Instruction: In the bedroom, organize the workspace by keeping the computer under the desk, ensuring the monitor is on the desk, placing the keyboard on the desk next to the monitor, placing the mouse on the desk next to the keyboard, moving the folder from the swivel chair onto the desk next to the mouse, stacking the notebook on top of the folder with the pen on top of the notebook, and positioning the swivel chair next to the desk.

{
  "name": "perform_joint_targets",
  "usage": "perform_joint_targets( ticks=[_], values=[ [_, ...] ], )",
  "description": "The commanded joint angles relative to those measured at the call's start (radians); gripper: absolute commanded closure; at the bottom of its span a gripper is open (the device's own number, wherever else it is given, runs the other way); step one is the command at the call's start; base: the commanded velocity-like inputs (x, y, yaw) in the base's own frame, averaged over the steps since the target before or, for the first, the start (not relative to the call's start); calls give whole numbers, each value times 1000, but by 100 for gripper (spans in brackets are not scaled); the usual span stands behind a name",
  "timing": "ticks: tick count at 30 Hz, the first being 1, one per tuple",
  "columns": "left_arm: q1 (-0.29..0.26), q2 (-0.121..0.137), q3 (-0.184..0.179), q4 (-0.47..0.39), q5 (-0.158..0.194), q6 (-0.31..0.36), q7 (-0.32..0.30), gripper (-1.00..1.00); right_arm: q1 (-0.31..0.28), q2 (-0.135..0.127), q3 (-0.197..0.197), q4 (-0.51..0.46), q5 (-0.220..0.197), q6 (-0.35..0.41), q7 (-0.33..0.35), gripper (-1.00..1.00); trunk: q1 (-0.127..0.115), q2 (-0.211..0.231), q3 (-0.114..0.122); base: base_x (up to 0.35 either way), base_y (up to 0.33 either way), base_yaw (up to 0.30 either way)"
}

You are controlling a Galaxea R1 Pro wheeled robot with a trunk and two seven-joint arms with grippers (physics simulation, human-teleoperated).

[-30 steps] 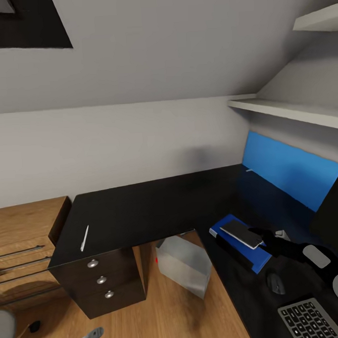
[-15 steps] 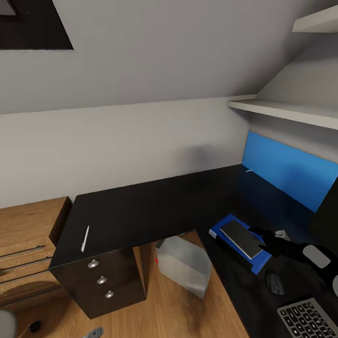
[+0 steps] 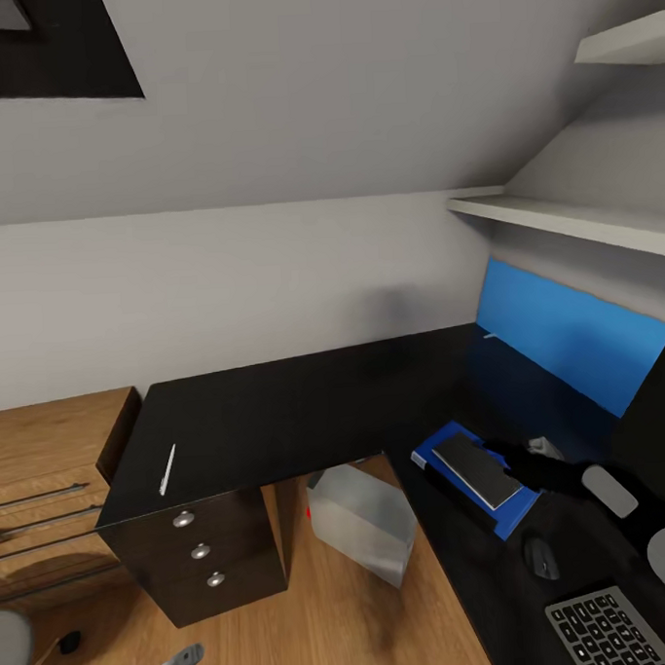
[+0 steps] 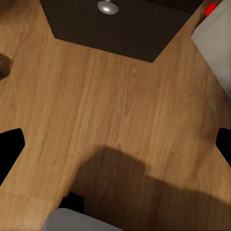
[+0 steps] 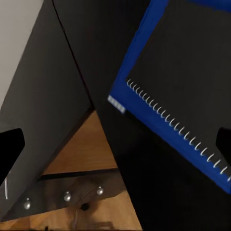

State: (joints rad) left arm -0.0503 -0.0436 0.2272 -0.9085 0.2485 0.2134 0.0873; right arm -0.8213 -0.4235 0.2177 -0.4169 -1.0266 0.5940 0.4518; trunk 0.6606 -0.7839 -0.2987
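Black desk [image 3: 307, 412] is shown with notebook [image 3: 476, 469] stacked on folder [image 3: 508, 518]; right gripper [image 3: 535, 470], fingers spread, could nudge it askew if swung carelessly.

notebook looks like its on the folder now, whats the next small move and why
Probably go for the pen. The notebook lies flat on the folder, and the right gripper sits beside it with fingertips spread in the right wrist view, holding nothing. The pen lies alone on the far wing of the desk, above the drawers, and belongs on the notebook.
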Motion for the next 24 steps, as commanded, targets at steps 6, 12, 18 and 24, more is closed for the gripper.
perform_joint_targets(
  ticks=[6, 12, 18, 24],
  values=[
    [0, -1, 1, -1, 12, 6, 3, -100, -1, 45, 84, -110, 71, -3, -67, -100, 0, -1, -1, 0, 0, 0],
    [0, -1, 1, -1, 12, 6, 3, -100, -1, 131, 159, -223, 214, -81, -223, -100, 0, -1, -1, 0, 0, 0],
    [0, -1, 1, 0, 12, 6, 2, -100, 1, 221, 172, -244, 341, -167, -342, -100, 0, -1, -1, 0, 0, 0],
    [0, -1, 1, -1, 12, 6, 2, -100, 3, 285, 175, -245, 397, -214, -412, -100, 0, -1, -1, 0, 0, 0]
  ],
)
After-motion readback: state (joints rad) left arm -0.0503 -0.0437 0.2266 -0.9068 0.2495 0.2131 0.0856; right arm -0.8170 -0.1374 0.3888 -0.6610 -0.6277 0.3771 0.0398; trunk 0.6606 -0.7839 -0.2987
